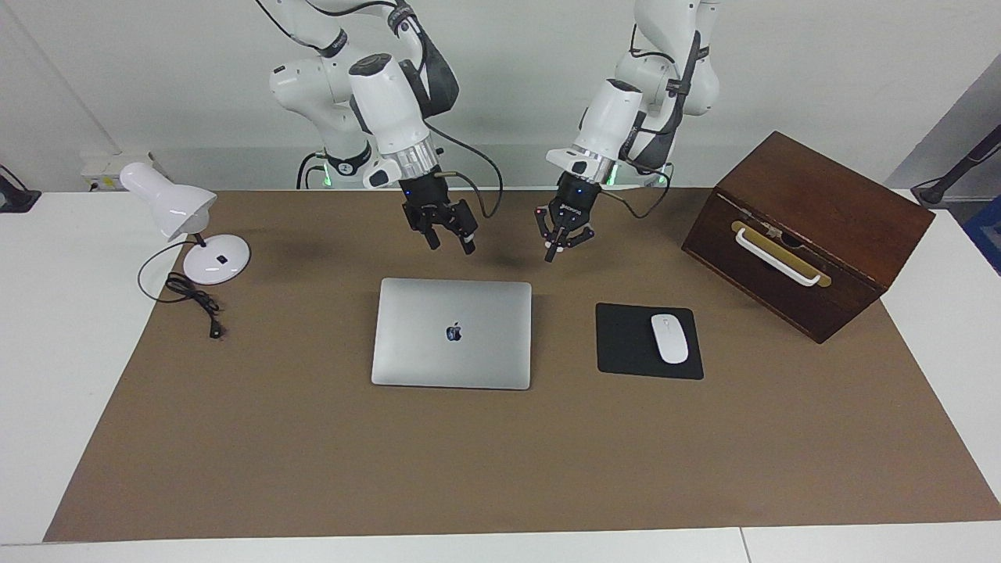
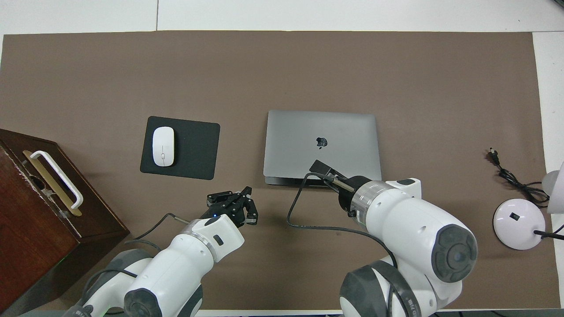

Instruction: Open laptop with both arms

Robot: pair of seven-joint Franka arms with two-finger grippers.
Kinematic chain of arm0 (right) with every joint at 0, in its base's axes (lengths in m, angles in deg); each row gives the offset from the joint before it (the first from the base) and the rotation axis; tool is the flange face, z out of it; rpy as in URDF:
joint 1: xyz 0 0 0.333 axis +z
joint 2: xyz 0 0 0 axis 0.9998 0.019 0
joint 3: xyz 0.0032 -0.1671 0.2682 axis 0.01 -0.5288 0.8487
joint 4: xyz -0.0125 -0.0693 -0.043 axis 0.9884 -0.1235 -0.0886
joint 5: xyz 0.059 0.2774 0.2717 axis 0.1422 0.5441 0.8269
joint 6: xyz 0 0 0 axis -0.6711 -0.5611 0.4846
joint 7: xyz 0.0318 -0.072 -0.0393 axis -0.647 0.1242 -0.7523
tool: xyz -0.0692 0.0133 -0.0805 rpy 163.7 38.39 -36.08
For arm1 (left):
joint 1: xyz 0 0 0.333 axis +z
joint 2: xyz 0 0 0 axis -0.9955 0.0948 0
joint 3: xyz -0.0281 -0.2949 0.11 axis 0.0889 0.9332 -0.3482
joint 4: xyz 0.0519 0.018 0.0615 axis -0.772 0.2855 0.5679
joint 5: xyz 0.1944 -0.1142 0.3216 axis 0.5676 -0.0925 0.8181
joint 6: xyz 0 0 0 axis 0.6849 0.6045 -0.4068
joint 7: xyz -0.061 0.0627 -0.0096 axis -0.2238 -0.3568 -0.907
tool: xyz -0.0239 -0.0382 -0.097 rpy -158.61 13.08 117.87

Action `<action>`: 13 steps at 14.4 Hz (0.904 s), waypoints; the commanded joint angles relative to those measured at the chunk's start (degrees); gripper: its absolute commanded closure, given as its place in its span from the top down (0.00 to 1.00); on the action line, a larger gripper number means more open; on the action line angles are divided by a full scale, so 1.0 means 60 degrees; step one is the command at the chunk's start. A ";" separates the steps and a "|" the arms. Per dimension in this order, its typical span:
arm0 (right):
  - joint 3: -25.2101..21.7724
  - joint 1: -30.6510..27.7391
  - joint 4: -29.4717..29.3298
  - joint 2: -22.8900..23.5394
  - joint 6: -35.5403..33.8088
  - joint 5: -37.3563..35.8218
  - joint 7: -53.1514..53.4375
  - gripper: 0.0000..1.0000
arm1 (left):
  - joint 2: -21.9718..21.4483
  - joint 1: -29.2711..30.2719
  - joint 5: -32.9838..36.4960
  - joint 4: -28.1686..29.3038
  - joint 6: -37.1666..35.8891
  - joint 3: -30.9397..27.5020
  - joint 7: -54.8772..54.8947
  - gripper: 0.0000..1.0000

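The closed silver-grey laptop (image 1: 452, 332) (image 2: 321, 145) lies flat on the brown mat, logo up. My right gripper (image 1: 450, 245) (image 2: 319, 169) hangs open and empty over the laptop's edge nearest the robots. My left gripper (image 1: 550, 256) (image 2: 246, 192) is shut with nothing in it. It hovers over the bare mat beside the laptop's corner, toward the left arm's end and nearer to the robots than the mouse pad. Neither gripper touches the laptop.
A black mouse pad (image 1: 626, 344) with a white mouse (image 1: 669, 338) lies beside the laptop toward the left arm's end. A dark wooden box (image 1: 805, 234) stands past it. A white desk lamp (image 1: 184, 219) and its cable (image 1: 195, 301) are at the right arm's end.
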 commanded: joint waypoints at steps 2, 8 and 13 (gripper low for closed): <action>-0.0015 0.0124 0.0012 0.0251 0.0047 0.0231 0.0107 1.00 | 0.0808 -0.0489 -0.0138 0.0083 0.1282 -0.0145 0.0020 0.00; -0.0015 0.0138 0.0027 0.0661 0.0749 0.0217 0.0107 1.00 | 0.1173 -0.0709 -0.0138 0.0112 0.1720 -0.0174 0.0108 0.00; -0.0029 0.0285 0.0422 0.0867 0.2333 0.0232 0.0136 1.00 | 0.1863 -0.0841 -0.0138 0.0054 0.2337 -0.0189 0.0167 0.00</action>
